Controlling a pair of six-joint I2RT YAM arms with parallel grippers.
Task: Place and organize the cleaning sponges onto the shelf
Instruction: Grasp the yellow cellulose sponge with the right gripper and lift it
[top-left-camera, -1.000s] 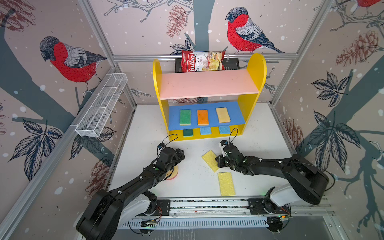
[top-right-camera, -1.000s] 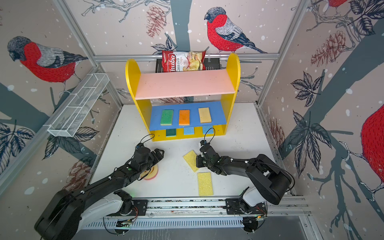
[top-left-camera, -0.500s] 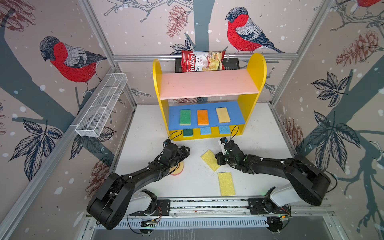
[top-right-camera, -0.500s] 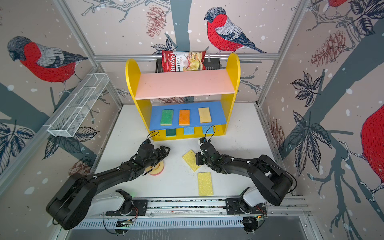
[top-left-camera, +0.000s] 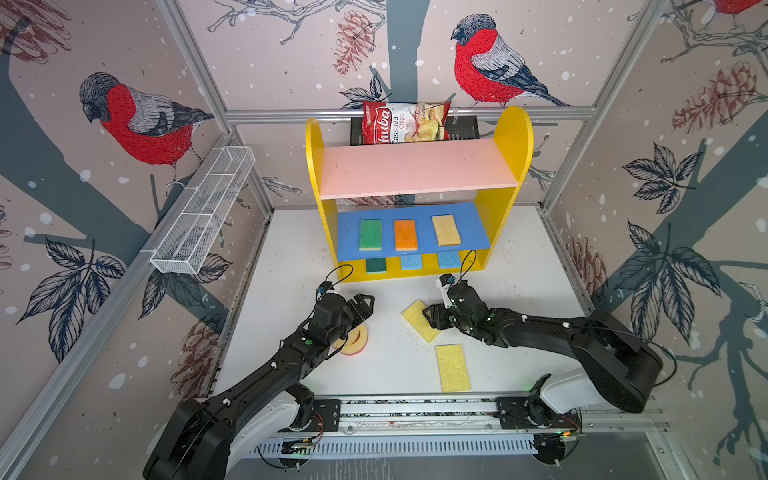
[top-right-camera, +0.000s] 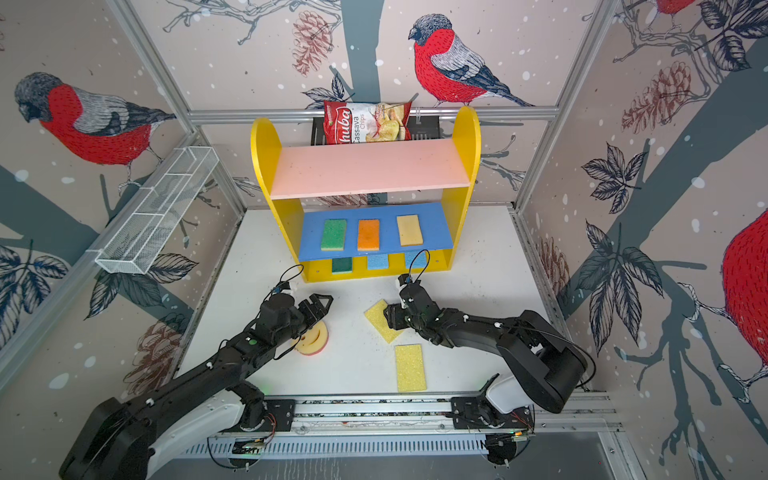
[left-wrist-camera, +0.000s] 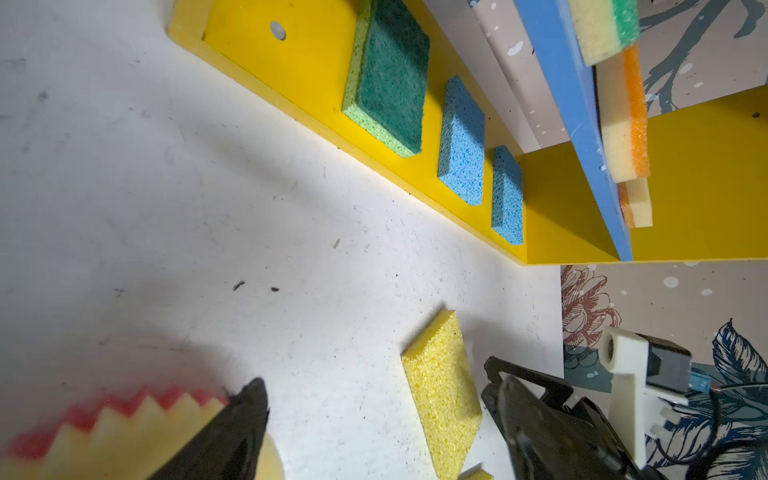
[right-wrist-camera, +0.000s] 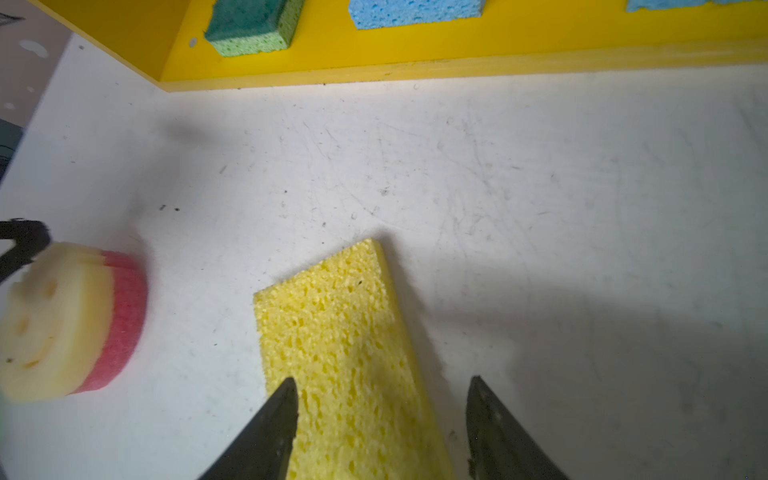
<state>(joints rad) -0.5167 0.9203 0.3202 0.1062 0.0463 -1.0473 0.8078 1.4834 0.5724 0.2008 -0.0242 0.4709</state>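
Smiley sponge (top-left-camera: 358, 338) is half tucked under the left arm (top-left-camera: 291, 360) in both top views, and cut off in the left wrist view. Bottom-row sponges (top-left-camera: 411, 262) lie in plain sight under the shelf's blue board (top-left-camera: 473, 236).

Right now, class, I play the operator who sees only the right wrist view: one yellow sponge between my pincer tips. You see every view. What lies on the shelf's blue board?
Observer: The blue board holds three: a green sponge, an orange sponge and a tan sponge.
Operator: And the pink top board?
Observer: The pink top board holds no sponge.
Operator: Anything else loose?
Observer: A second yellow sponge lies flat on the table, close to the front rail.
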